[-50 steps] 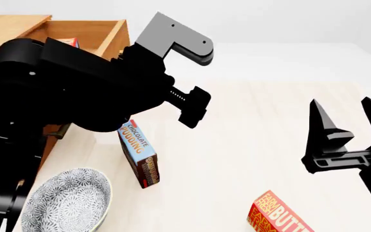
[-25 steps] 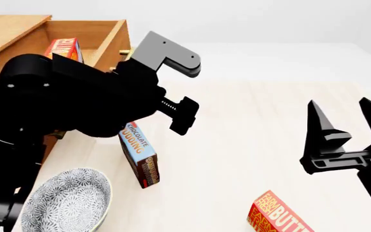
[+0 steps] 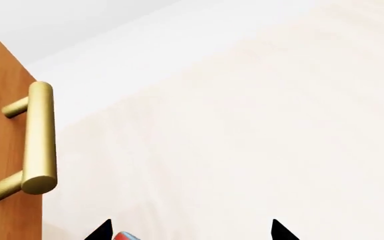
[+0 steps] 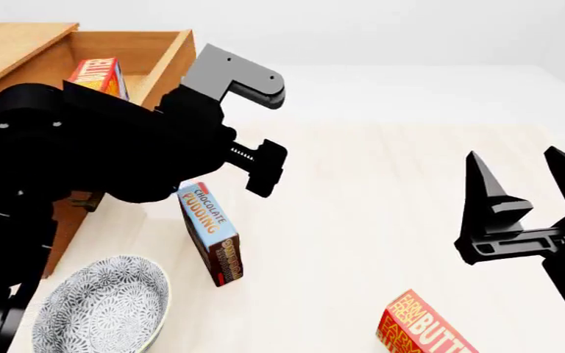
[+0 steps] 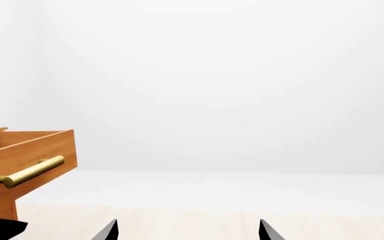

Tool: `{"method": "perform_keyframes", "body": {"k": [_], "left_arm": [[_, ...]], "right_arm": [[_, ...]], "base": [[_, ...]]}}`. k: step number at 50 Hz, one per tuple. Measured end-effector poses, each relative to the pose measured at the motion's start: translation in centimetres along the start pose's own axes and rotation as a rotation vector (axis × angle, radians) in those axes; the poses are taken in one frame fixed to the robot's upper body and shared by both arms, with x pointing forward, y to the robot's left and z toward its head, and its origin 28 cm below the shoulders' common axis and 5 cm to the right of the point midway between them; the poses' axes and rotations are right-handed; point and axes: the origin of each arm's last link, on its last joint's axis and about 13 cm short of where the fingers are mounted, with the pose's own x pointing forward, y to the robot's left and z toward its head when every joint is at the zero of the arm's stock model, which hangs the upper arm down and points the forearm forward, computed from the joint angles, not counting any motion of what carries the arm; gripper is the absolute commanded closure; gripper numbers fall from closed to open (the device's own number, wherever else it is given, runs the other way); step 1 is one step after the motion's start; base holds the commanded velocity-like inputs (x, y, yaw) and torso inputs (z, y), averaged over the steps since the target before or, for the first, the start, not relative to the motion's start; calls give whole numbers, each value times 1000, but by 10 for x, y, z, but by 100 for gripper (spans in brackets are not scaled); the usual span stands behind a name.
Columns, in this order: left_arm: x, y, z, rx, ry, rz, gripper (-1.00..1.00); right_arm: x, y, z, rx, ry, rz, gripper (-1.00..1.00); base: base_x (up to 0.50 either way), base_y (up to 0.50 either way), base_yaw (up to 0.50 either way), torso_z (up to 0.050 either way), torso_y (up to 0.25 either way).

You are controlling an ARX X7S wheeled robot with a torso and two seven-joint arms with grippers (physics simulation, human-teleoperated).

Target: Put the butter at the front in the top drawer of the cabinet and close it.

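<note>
Your top drawer (image 4: pixel 160 55) of smooth light wood stands pulled out of the cabinet (image 4: pixel 12 40) at far left; its round brass bar handle (image 3: pixel 40 137) gleams; a red-orange butter (image 4: pixel 96 76) carton with yellow lettering stands inside it; its twin (image 4: pixel 422 327) lies near right on the pale table (image 4: pixel 361 184). Your left gripper (image 3: pixel 188 231) hangs spread and empty near the handle; your right gripper (image 4: pixel 523 187) shows angular black fingers, parted, empty.

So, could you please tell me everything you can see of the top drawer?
The top drawer is light brown wood, pulled open from the cabinet. Its front carries a horizontal brass bar handle on two posts. A red-orange butter carton stands inside. The left arm hides part of the front; nothing grips the handle.
</note>
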Motion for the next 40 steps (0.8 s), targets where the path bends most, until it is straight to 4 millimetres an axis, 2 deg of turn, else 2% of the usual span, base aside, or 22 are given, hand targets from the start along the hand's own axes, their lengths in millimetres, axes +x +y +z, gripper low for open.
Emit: {"method": "perform_keyframes", "body": {"k": [40], "left_arm": [[2, 21, -8, -33, 6, 96, -100]], "right_arm": [[0, 0, -1, -5, 3, 12, -100]], "base": [[1, 0, 0, 0, 0]]}}
